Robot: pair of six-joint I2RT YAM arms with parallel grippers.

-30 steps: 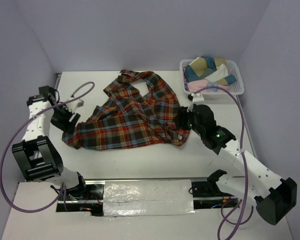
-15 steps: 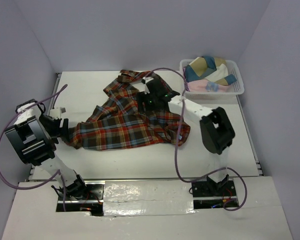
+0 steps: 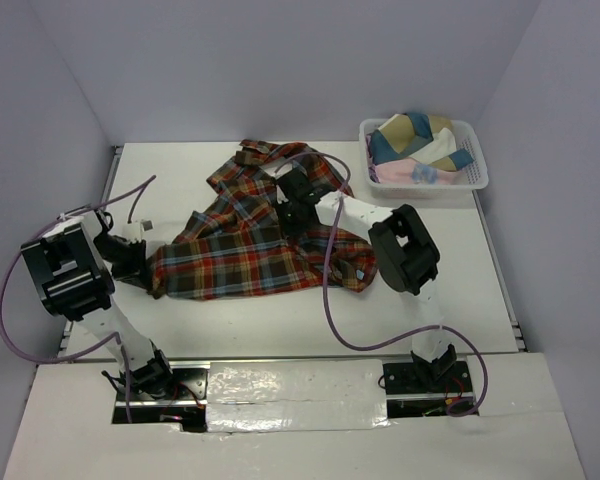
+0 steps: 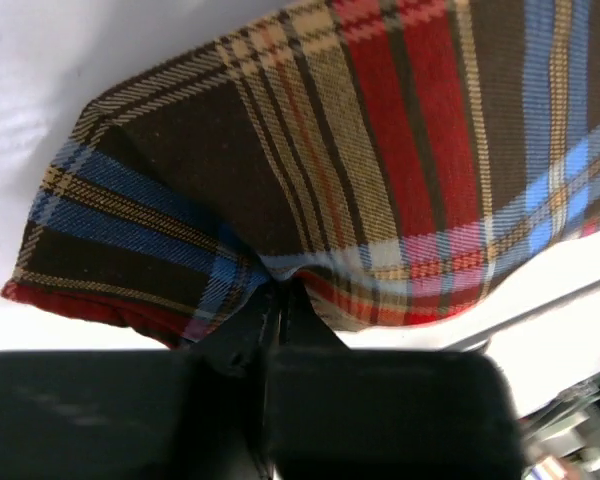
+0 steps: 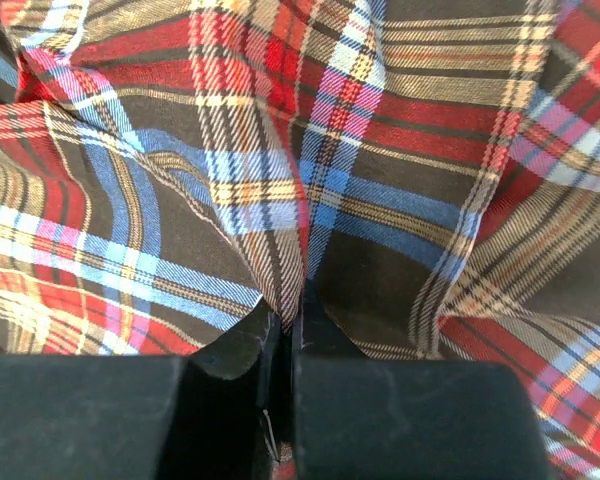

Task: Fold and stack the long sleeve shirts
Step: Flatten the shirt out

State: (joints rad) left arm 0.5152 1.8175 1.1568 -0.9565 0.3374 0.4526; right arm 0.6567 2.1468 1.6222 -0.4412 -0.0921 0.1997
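Note:
A red-orange, brown and blue plaid long sleeve shirt [image 3: 250,245] lies crumpled across the middle of the white table. At the shirt's left corner, my left gripper [image 3: 145,262] is shut on a pinch of the cloth's edge [image 4: 280,285]. My right gripper [image 3: 295,205] reaches in over the upper middle of the shirt. Its jaws are shut on a raised fold of the plaid [image 5: 298,300], which puckers up between them. Plaid cloth [image 5: 280,150] fills the whole right wrist view.
A white slotted basket [image 3: 475,175] holding more folded cloth in blue, tan and pink stands at the back right corner. Purple cables loop over both arms. The table's [image 3: 450,290] left edge lies close behind the left gripper.
Both grippers were open and have shut on the shirt. The left one moved in to the shirt's left corner; the right arm swung from the shirt's right side to its upper middle.

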